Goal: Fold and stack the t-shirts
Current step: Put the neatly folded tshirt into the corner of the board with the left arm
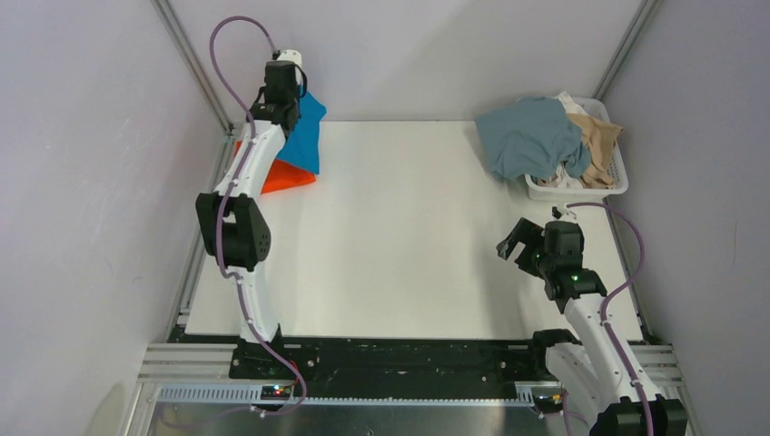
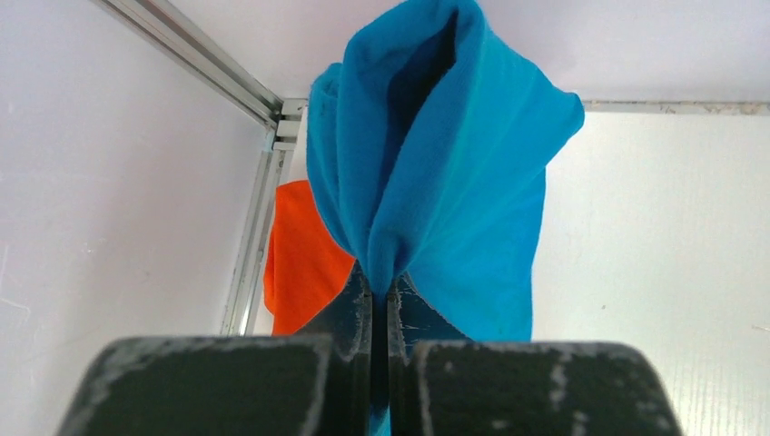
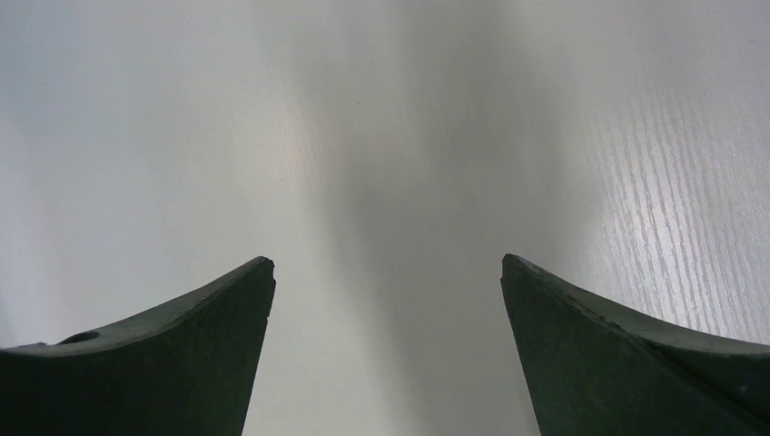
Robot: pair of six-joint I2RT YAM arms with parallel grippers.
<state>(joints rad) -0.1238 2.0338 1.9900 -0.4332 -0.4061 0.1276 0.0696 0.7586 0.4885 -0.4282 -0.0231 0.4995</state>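
My left gripper [image 1: 292,107] is at the far left corner, shut on the blue t-shirt [image 1: 304,136], which hangs from it over the orange-red t-shirt [image 1: 289,177] lying on the table. In the left wrist view the blue t-shirt [image 2: 445,173] is pinched between the closed fingers of my left gripper [image 2: 381,295], with the orange-red t-shirt [image 2: 304,254] behind it. My right gripper [image 1: 510,245] is open and empty above the bare table at the right; my right gripper [image 3: 388,272] sees only the white tabletop. A grey-blue t-shirt [image 1: 527,136] and a tan t-shirt [image 1: 599,145] lie in the basket.
The white slotted basket [image 1: 581,191] stands at the far right corner, heaped with clothes. Metal frame rails [image 1: 204,227] run along the table's left and right edges, with walls close behind.
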